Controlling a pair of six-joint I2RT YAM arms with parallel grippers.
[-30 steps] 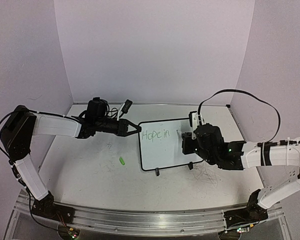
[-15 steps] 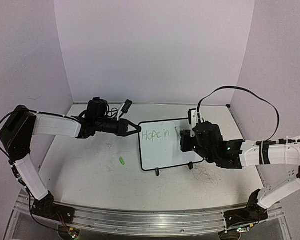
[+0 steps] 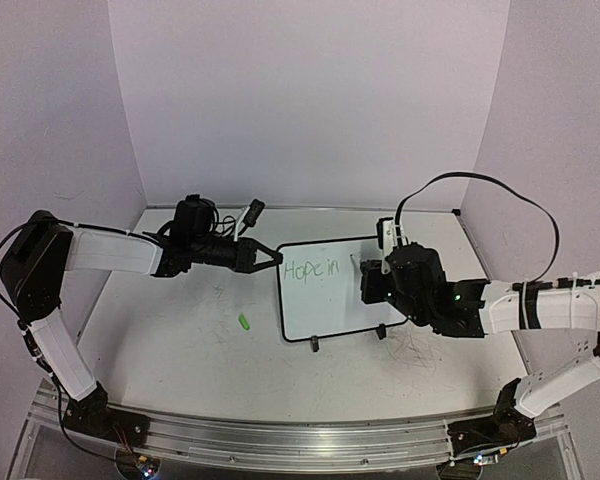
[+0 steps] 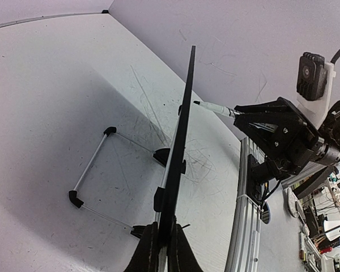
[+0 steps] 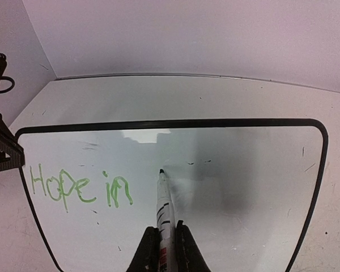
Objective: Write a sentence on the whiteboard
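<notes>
A: On the left edge of the whiteboard (image 3: 330,305), what is the left claw (image 4: 162,238) doing?
B: Clamped onto the frame; the board stands upright on the table (image 3: 180,345).
A: And the right claw (image 5: 163,241)?
B: Closed around a marker (image 5: 163,207), tip just right of the green lettering (image 5: 79,188), "Hope in". Whether it is touching, I cannot tell.

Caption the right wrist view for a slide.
Right tool grips a marker, tip close to the whiteboard, just right of the green lettering "Hope in".
</notes>
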